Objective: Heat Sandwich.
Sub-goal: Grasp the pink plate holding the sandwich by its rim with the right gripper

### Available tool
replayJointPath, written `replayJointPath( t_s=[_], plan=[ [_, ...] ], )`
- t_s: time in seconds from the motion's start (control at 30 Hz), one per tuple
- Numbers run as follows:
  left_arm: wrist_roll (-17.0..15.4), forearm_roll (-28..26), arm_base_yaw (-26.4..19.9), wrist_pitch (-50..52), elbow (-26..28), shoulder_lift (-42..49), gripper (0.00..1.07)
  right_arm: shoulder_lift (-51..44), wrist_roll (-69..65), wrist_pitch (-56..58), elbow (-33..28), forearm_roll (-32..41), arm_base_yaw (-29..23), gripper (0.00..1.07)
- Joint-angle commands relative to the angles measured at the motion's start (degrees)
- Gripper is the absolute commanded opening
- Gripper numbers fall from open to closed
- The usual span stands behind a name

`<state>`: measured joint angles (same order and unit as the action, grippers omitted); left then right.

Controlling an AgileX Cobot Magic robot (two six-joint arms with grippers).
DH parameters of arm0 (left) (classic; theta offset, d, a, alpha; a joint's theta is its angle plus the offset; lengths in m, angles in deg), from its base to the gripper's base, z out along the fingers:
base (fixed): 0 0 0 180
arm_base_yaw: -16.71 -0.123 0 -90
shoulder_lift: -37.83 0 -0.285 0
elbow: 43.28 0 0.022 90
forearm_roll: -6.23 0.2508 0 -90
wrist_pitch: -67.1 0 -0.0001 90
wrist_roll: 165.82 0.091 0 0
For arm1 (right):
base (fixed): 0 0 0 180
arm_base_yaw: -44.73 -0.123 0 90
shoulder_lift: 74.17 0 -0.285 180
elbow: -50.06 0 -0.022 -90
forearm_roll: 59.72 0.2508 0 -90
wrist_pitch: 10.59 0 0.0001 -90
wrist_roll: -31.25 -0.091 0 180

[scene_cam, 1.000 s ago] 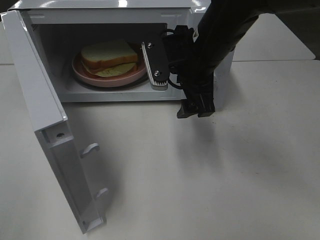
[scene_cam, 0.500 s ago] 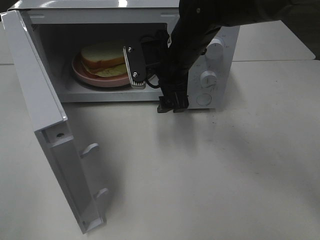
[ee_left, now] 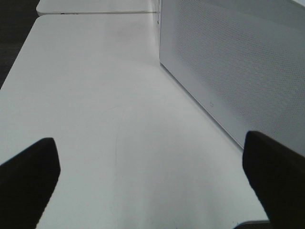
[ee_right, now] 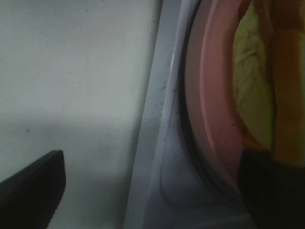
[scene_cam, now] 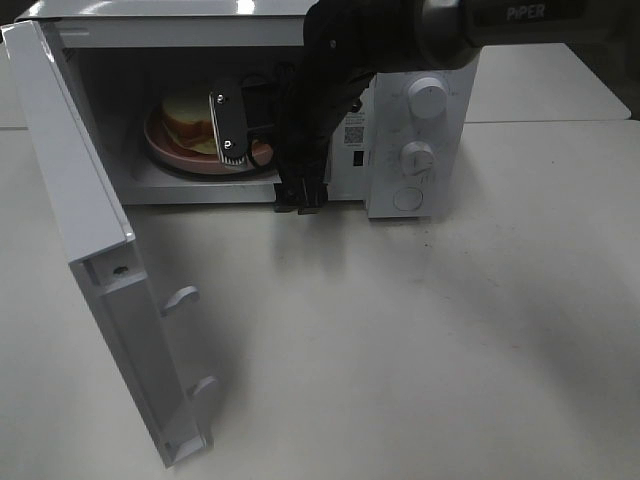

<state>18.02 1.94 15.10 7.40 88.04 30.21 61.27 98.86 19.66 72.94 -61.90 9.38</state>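
A smooth, pale grey matte table (scene_cam: 450,340) carries a boxy white microwave oven (scene_cam: 420,150) with its door (scene_cam: 90,250) swung wide. Inside, the sandwich of white bread with yellow-green filling (scene_cam: 185,118) lies on a round pink plate (scene_cam: 160,150). The black right claw (ee_right: 152,191) hangs released at the opening, just beside the plate. The left claw (ee_left: 152,176) is spread over bare table beside the oven's perforated wall.

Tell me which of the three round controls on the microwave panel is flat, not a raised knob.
The bottom one: a flat round button. The two above, top knob and middle knob, stick out.
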Motion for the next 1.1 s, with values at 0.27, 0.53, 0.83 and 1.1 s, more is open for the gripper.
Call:
replayJointPath(
  t_s=[0.27, 0.53, 0.83, 1.1],
  plan=[
    [-0.34, -0.52, -0.11, 0.29, -0.11, 1.72, 1.03, 7.79, -1.09, 2.01, 11.00, -0.06, -0.17, 0.91],
    [-0.34, -0.52, -0.11, 0.29, -0.11, 1.72, 1.03, 13.46, -2.12, 3.21, 18.62, -0.29, 0.00, 0.90],
    [-0.34, -0.52, -0.11, 0.29, -0.11, 1.72, 1.03, 15.70, -2.18, 4.13, 20.57, -0.11, 0.00, 0.82],
    [-0.34, -0.52, -0.11, 0.29, -0.11, 1.72, 1.03, 15.70, -2.18, 4.81, 20.57, -0.11, 0.00, 0.35]
  ],
)
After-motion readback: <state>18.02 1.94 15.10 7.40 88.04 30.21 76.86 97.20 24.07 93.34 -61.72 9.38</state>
